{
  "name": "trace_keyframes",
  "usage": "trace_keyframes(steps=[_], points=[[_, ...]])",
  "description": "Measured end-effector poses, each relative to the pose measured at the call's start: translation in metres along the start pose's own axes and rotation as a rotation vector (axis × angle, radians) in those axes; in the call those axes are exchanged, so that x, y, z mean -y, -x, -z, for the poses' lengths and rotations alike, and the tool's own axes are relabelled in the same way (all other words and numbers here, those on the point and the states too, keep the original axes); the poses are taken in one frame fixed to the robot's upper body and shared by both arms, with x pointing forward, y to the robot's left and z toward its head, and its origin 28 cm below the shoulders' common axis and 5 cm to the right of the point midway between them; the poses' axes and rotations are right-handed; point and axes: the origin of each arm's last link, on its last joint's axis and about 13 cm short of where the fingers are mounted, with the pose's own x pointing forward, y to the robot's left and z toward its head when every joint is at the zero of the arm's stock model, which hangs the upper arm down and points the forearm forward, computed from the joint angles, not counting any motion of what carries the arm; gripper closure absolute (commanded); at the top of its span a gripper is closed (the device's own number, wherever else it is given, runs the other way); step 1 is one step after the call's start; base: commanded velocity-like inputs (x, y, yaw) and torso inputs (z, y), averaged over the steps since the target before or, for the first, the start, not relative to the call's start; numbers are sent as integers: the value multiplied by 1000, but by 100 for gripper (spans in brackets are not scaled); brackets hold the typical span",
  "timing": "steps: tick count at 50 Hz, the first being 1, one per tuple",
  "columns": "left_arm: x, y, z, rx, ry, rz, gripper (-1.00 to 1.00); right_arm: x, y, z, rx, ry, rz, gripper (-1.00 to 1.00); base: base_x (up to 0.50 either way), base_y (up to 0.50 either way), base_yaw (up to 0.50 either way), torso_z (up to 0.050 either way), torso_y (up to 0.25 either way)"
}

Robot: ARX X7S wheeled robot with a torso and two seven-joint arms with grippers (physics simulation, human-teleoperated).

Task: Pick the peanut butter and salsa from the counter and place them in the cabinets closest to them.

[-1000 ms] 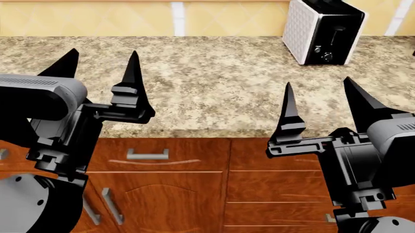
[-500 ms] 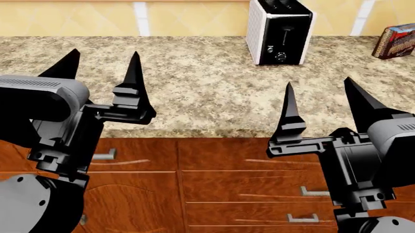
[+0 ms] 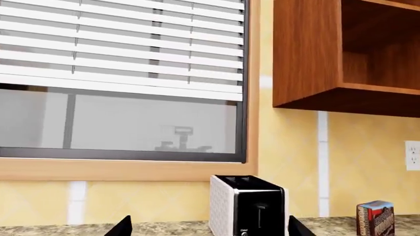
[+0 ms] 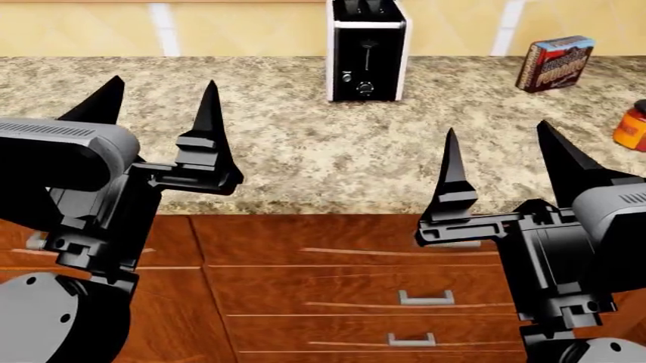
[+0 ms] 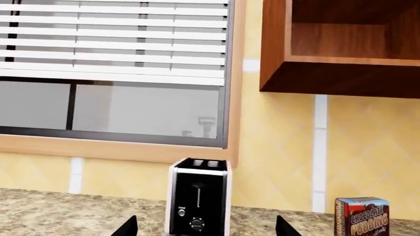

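Observation:
An orange jar (image 4: pixel 632 127) with a dark lid stands on the speckled counter (image 4: pixel 302 144) at the head view's right edge, half cut off. I cannot tell whether it is the peanut butter or the salsa; no other jar shows. My left gripper (image 4: pixel 157 94) is open and empty over the counter's front left. My right gripper (image 4: pixel 497 140) is also open and empty, left of and nearer than the jar. In both wrist views only the spread fingertips of the left gripper (image 3: pixel 210 231) and the right gripper (image 5: pixel 205 230) show. An open wooden wall cabinet (image 3: pixel 341 54) (image 5: pixel 341 49) hangs at upper right.
A black-and-white toaster (image 4: pixel 367 49) (image 3: pixel 248 204) (image 5: pixel 198 195) stands against the yellow tiled wall. Right of it is a chocolate pudding box (image 4: pixel 553 63) (image 5: pixel 361 215) (image 3: pixel 375 217). A window with blinds (image 5: pixel 111 73) is above the counter. Wooden drawers (image 4: pixel 404 295) lie below its front edge.
The head view has swung to the right: the toaster slid left in the picture, and the pudding box and then the orange jar came into view. Both grippers stay open in the same pose.

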Motion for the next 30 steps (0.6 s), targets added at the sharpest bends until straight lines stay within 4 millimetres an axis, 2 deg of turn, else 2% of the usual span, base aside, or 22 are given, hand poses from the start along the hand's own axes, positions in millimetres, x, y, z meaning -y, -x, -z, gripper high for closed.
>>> trace_keyframes(steps=[30], points=[[0,-1,0,-4,1,-2,-100,0,0,0,-4,0,5,-100,0,-500,0,0,0]])
